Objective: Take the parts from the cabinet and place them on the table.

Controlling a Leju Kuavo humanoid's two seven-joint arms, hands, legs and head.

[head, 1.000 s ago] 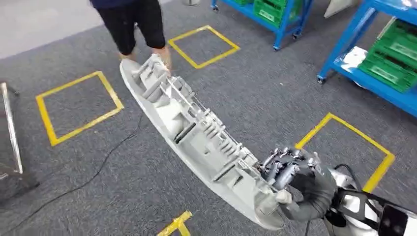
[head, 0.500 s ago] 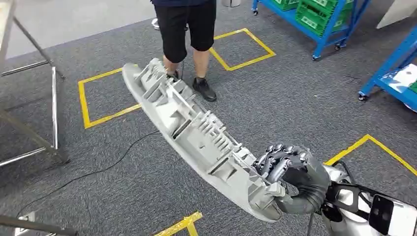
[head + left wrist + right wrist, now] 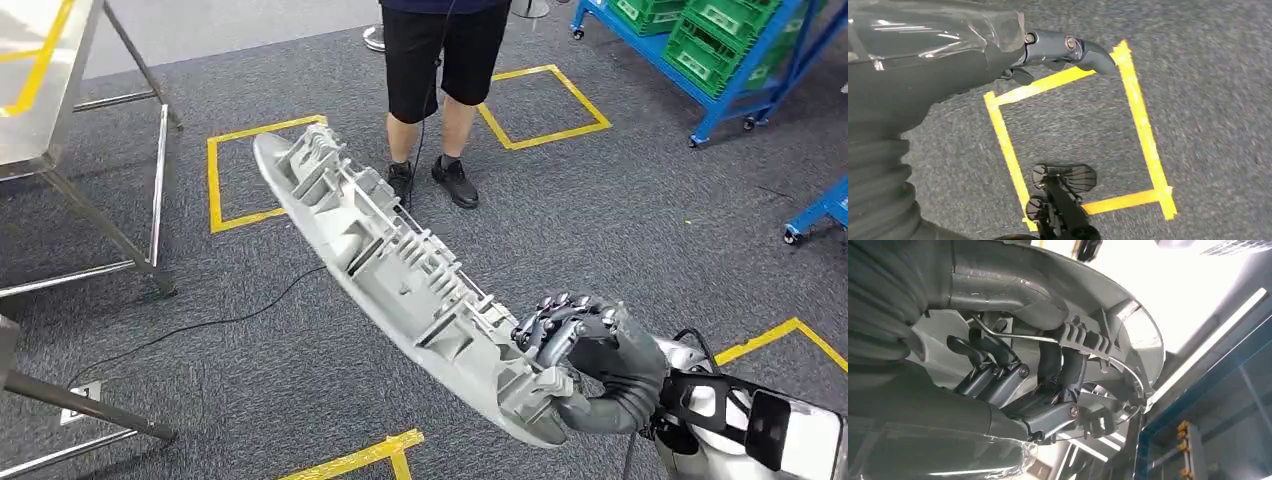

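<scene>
A long grey plastic part [image 3: 390, 270] with ribs and a thin metal rod hangs in the air above the carpet, slanting away from me toward the upper left. My right hand [image 3: 590, 365] grips its near end, fingers curled over the ribbed edge. In the right wrist view the dark fingers [image 3: 998, 375] wrap round the part [image 3: 1083, 335] from inside. My left hand [image 3: 948, 65] hangs over the floor with nothing in it; a finger [image 3: 1068, 47] sticks out straight.
A person in black shorts [image 3: 440, 60] stands just beyond the part's far end. A steel table [image 3: 40, 100] stands at the upper left, its legs reaching the carpet. Blue racks with green crates [image 3: 740, 50] fill the upper right. Yellow tape squares [image 3: 240, 170] and a black cable [image 3: 230, 320] mark the floor.
The whole view has swung: the person and the tape squares slid right, the steel table came in at left, the blue racks moved off right. My right hand keeps its grip on the part.
</scene>
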